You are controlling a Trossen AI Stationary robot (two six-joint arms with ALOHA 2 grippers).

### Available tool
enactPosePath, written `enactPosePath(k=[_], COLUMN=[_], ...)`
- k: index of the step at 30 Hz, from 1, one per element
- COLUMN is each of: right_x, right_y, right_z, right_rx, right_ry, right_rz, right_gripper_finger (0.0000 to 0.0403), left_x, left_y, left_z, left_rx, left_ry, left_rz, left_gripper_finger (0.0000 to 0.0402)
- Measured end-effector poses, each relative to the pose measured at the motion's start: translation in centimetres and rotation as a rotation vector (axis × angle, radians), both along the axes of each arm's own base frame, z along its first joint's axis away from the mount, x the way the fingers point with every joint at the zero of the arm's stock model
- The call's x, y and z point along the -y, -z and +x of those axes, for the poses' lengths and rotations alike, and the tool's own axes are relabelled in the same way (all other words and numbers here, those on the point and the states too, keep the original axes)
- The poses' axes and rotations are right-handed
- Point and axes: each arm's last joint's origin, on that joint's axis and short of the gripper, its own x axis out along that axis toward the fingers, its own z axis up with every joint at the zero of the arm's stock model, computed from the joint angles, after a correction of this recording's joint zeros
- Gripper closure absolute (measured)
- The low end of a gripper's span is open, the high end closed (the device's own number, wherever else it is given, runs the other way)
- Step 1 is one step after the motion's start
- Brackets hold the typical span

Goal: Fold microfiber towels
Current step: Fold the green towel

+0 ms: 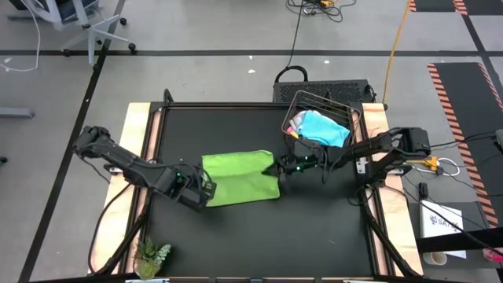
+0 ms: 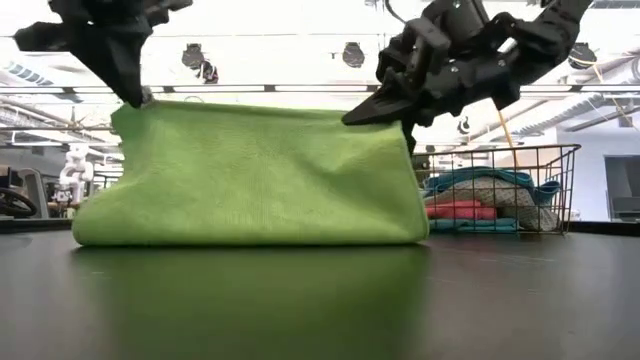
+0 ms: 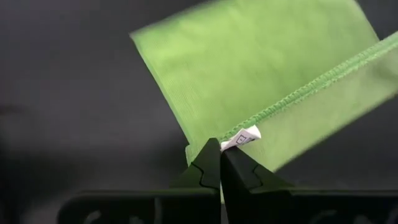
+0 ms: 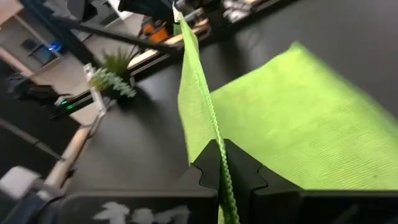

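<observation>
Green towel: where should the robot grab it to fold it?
Probably by the two corners of one edge, from above. The green towel is soft and sags, so pinching its corners keeps that edge straight. That is how it hangs here: the left gripper is shut on the corner with the tag, and the right gripper is shut on the other.

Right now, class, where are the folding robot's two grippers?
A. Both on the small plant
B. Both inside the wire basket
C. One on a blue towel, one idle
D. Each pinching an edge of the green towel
D: the left gripper and right gripper are each shut on the green towel's raised edge.
</observation>
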Motion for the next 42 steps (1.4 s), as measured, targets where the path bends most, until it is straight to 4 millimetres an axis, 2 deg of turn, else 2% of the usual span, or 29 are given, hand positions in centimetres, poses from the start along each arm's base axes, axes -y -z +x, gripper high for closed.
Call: enactPosePath(k=[4, 8, 13, 21, 32, 42], right_x=[2.0, 3.1, 3.7, 4.3, 5.4, 5.7], right_y=[0.0, 0.4, 0.5, 1.1, 4.3, 4.5], right_z=[-0.2, -0.5, -0.6, -0.7, 0.0, -0.3], right_rx=[0.014, -0.031, -0.032, -0.069, -0.161, -0.216], right_ry=[0.056, 0.073, 0.074, 0.106, 0.195, 0.186], right_rz=[-0.05, -0.101, -0.152, -0.263, -0.342, -0.492], right_gripper_finger=[0.0403, 0.0403, 0.0403, 0.0403, 0.0403, 0.0397], left_x=[-1.5, -2.7, -3.6, -4.0, -6.0, -7.2], left_y=[0.0, 0.3, 1.3, 4.9, 6.4, 7.6], left_z=[0.2, 0.8, 1.6, 1.5, 1.4, 1.4], left_rx=[-0.033, -0.089, -0.157, -0.264, -0.273, -0.29], left_ry=[0.0, 0.029, 0.029, -0.002, -0.024, 0.008], left_rz=[0.102, 0.148, 0.166, 0.093, 0.155, 0.146], left_gripper_finger=[0.0401, 0.0401, 0.0401, 0.04, 0.0395, 0.0393])
